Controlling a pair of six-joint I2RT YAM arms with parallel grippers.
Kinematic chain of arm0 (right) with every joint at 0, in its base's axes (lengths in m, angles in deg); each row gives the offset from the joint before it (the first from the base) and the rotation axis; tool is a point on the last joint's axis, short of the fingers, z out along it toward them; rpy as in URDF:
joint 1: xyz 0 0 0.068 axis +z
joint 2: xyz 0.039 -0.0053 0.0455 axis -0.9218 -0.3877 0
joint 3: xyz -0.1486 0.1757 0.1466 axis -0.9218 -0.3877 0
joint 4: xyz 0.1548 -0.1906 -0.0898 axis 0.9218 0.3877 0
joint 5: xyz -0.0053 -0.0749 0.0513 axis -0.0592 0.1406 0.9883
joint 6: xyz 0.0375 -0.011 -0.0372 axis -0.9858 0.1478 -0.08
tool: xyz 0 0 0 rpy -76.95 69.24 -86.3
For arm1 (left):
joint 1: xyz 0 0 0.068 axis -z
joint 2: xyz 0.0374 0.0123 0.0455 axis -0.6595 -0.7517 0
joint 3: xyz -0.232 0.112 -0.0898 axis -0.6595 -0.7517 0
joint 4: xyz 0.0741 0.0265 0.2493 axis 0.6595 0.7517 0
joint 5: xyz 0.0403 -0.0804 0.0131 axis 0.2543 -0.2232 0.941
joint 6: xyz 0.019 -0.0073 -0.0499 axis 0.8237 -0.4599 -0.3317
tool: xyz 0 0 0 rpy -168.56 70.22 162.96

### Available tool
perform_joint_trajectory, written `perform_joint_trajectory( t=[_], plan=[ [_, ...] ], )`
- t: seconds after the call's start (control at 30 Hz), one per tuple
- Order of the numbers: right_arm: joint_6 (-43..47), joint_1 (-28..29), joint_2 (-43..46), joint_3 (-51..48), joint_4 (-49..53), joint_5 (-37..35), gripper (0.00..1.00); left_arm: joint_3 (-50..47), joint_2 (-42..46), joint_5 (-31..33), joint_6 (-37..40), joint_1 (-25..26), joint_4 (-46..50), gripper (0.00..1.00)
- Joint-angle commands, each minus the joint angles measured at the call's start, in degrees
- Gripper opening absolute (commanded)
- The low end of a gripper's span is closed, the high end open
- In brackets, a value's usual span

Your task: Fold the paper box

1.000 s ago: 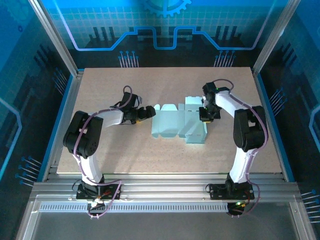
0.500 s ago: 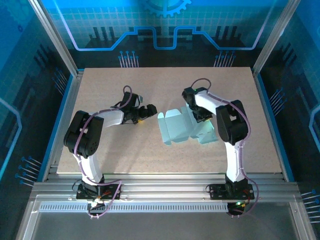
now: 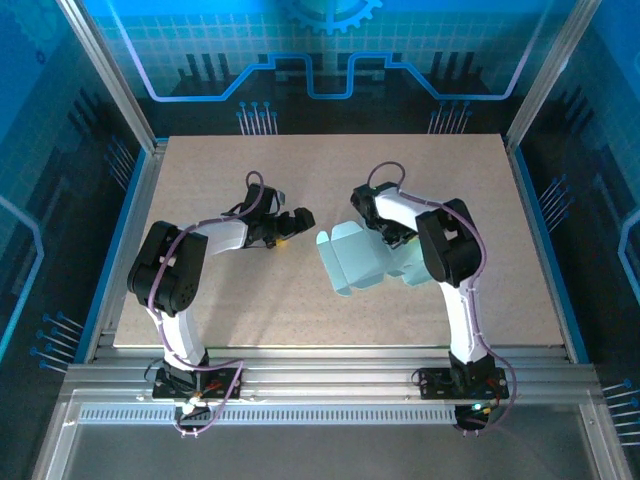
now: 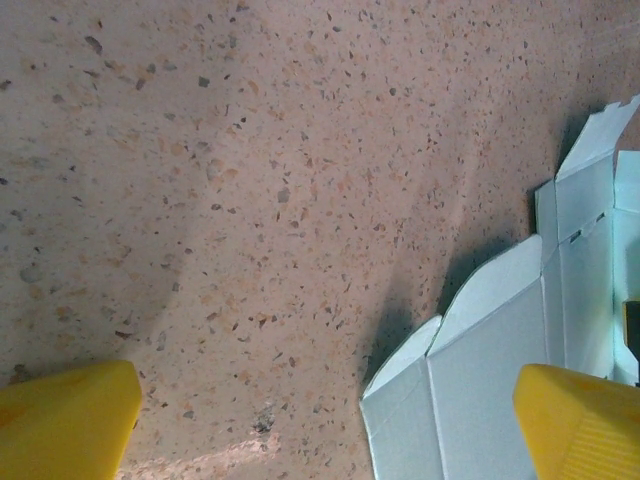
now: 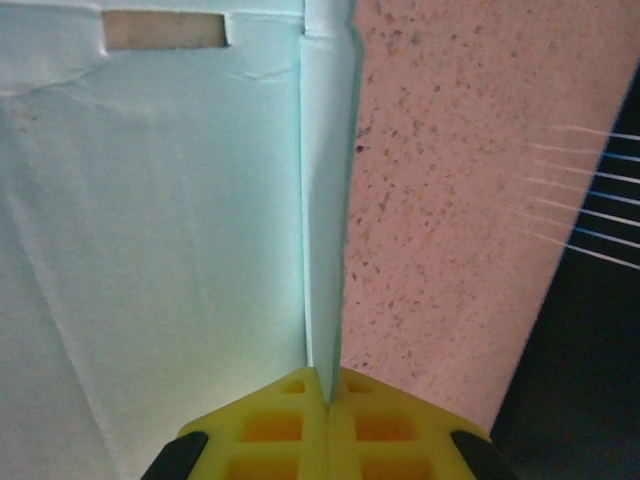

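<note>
The paper box [image 3: 362, 258] is a pale mint-blue die-cut sheet lying mid-table, turned at a slant, with rounded flaps at its left end. My right gripper [image 3: 388, 232] is at the sheet's far edge, shut on a thin upright flap of the paper box [image 5: 322, 220]; the yellow fingertips [image 5: 275, 425] meet on the flap's edge. My left gripper [image 3: 298, 220] stands open just left of the sheet, touching nothing. In the left wrist view the sheet's corner [image 4: 490, 370] lies between its wide-apart yellow fingers [image 4: 65, 415].
The speckled tabletop [image 3: 250, 300] stretches bare in front of the sheet and to the left. Blue enclosure walls and aluminium posts [image 3: 110, 80] ring the table. The table's far right edge [image 5: 540, 300] shows beside the right gripper.
My right gripper has turned almost on the spot, rotating the sheet so it now lies slanted. The left gripper has barely moved.
</note>
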State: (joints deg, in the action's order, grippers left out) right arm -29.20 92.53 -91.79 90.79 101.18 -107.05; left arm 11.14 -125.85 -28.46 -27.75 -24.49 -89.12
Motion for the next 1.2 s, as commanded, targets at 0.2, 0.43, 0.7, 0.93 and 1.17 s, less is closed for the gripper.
perform_joint_trajectory(
  t=[0.2,0.43,0.7,0.93,1.17],
  plan=[
    [5.3,-5.5,5.7,-2.5,-4.7,18.4,0.00,-0.2,0.1,-2.1,0.6,0.4,-0.3,0.97],
    [-0.6,-0.3,-0.9,0.8,0.9,-5.3,0.00,0.0,-0.5,-2.3,0.3,0.4,-0.3,0.97],
    [5.5,-1.8,5.1,-3.3,-9.0,15.5,0.07,0.2,0.1,-2.3,1.5,0.4,0.3,0.97],
    [9.5,-7.2,11.9,-6.1,-12.1,35.6,0.37,0.6,0.3,-2.4,2.1,0.4,0.2,0.99],
    [13.4,-12.1,13.9,-8.4,-15.3,46.9,0.40,3.4,0.0,-2.0,5.1,0.4,1.6,0.99]
  ],
)
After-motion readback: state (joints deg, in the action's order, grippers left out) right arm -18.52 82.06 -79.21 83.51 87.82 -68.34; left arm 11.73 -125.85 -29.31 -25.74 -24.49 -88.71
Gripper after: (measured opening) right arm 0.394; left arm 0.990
